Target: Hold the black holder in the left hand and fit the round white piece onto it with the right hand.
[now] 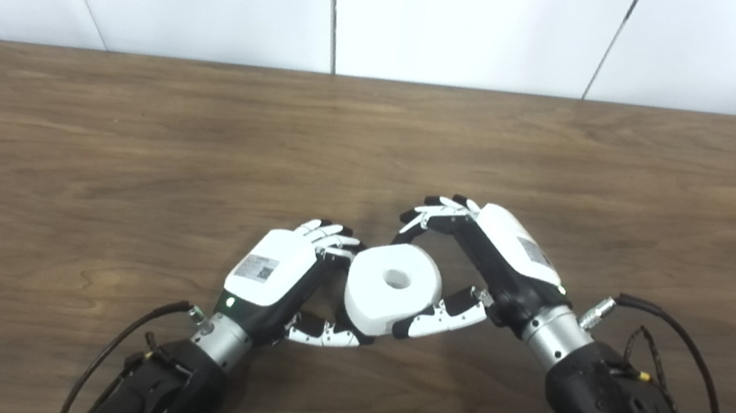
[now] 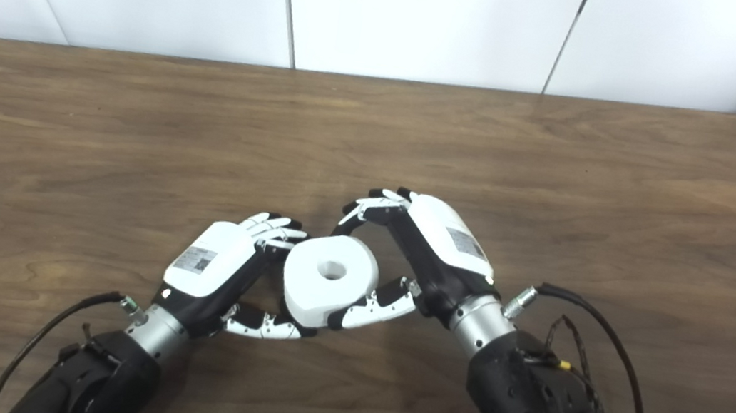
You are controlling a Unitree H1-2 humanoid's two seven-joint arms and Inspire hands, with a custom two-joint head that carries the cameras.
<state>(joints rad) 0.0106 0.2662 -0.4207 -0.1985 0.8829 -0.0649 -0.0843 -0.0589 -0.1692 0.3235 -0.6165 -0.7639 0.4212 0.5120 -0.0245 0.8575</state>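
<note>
The round white piece (image 1: 377,303), a thick disc with a hole in its middle, is held just above the table between my two hands. My right hand (image 1: 498,254) is shut on it, with fingers over its far edge and the thumb under its near right edge. My left hand (image 1: 279,273) is curled against the disc's left side, fingers at its upper left and thumb below it. The black holder is hidden behind the disc and inside my left hand, so I cannot make out its shape.
The brown wooden table (image 1: 134,130) stretches far to both sides and to the back. White wall panels (image 1: 472,27) stand behind its far edge. A black cable (image 1: 686,352) loops off my right wrist, and another cable (image 1: 118,344) hangs from my left wrist.
</note>
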